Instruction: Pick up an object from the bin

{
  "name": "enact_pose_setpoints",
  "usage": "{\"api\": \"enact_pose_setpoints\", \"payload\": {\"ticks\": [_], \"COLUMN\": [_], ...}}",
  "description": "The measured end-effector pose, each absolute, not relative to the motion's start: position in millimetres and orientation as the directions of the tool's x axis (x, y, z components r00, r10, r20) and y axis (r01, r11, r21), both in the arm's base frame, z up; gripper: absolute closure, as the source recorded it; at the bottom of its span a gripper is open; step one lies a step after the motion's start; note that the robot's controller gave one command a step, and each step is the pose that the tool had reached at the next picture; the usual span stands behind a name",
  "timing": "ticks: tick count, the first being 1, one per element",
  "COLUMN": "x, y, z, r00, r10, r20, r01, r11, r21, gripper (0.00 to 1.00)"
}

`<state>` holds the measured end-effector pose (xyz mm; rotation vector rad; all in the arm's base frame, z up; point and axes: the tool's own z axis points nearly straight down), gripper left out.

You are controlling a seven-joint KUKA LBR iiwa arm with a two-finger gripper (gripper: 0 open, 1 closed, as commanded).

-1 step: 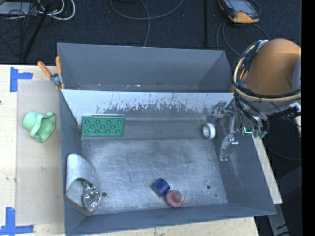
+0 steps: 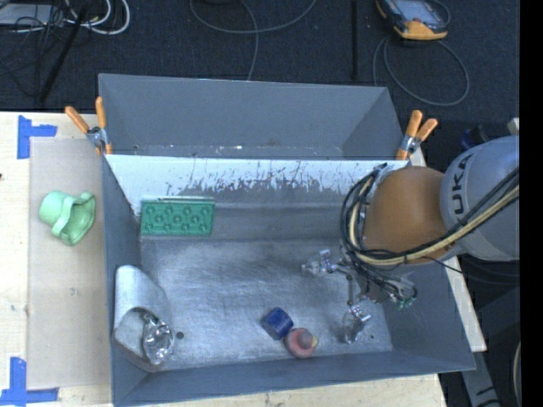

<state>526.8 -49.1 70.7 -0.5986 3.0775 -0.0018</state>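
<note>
Pinkish round thing point(image 2: 300, 342) near end effector point(image 2: 355, 322), its spread impossible to tell.

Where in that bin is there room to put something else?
The widest bare patch is the middle of the bin floor, between the green plate, the white cup and the blue block. It is crowded front right, where that block, the pink ball and the gripper sit close.
</note>
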Motion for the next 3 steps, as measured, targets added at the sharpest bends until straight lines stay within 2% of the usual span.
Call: {"api": "enact_pose_setpoints", "payload": {"ticks": [1,2,3], "x": [509.6,482.9,474.0], "y": [-10,69,69], "z": [71,77,74], "r00": [-0.769,-0.907,-0.908], "r10": [-0.64,-0.418,-0.419], "r20": [-0.004,-0.045,-0.012], "r01": [-0.64,-0.418,-0.419], "r11": [0.769,0.908,0.908], "r21": [-0.002,-0.016,-0.005], "gripper": [0.0,0.0,1.0]}}
